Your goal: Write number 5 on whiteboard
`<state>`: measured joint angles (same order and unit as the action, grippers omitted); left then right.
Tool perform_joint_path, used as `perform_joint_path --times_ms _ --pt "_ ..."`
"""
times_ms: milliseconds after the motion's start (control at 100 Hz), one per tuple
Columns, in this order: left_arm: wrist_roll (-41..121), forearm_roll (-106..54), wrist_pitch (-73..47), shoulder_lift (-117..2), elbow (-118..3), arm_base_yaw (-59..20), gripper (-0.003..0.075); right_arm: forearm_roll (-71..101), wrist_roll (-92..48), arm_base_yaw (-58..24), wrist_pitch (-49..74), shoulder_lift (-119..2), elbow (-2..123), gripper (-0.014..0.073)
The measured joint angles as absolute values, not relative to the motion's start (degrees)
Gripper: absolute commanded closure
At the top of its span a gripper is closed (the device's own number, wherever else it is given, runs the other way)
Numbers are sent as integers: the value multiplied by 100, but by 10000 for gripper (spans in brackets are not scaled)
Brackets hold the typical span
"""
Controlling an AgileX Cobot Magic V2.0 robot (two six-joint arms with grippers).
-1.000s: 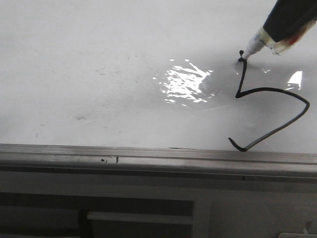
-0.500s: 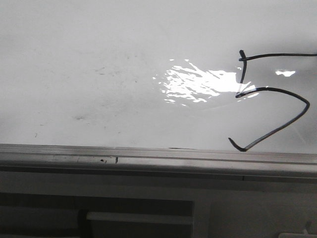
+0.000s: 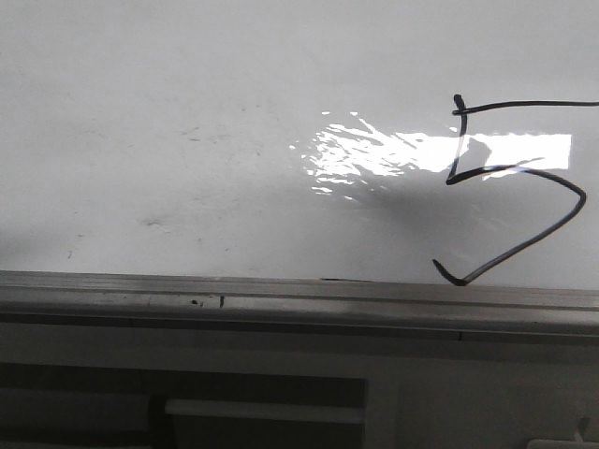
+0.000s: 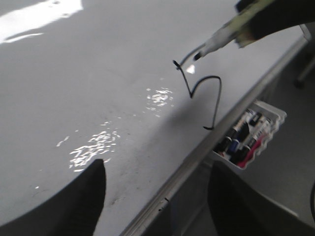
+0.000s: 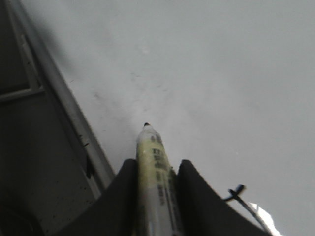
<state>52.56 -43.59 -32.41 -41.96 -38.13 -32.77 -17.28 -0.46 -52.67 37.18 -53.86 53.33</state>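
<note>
right gripper [image 5: 155,189] is clamped on a pale yellow marker [image 5: 155,172], its two dark fingers [image 5: 123,196] pressed to either side of the barrel. black tip of the marker points out over the whiteboard [image 3: 187,112]; from the left wrist camera the tip [image 4: 197,56] hangs close above the surface near the upper end of the drawn figure, contact not resolvable.

left gripper [image 4: 155,196] is spread wide with nothing between its fingers [image 4: 88,196], poised over the near edge of the board, well apart from the ink.

number 5 [image 3: 515,187] sits at the right side of the board in the front view: a small blob at the upper left corner, a long thin top bar running right to the picture edge, a short downstroke, an angular belly and a hooked tail ending just above the grey edge rail [image 3: 299,290]. same digit shows small in the left wrist view [image 4: 202,98], and only its corner blob with a bit of line in the right wrist view [image 5: 238,191].

bright glare patch [image 3: 393,154] lies on the glossy surface just left of the digit and overlaps its downstroke. faint dark smudges [image 3: 154,223] mark the board's left half (specks, not strokes).

white tray of markers [image 4: 248,137] hangs below the rail, beside the tail of the digit in the left wrist view.
</note>
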Motion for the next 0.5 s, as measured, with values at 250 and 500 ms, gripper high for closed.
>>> perform_joint_path --times_ms 250,500 --pt "6793 -4861 -3859 -5218 -4381 -3836 335 -1723 -311 -6202 3550 -6047 5333 664" --pt "7179 -4915 -3803 -6009 -4605 -4591 335 -1430 -311 -6316 3441 -6094 5333 664"
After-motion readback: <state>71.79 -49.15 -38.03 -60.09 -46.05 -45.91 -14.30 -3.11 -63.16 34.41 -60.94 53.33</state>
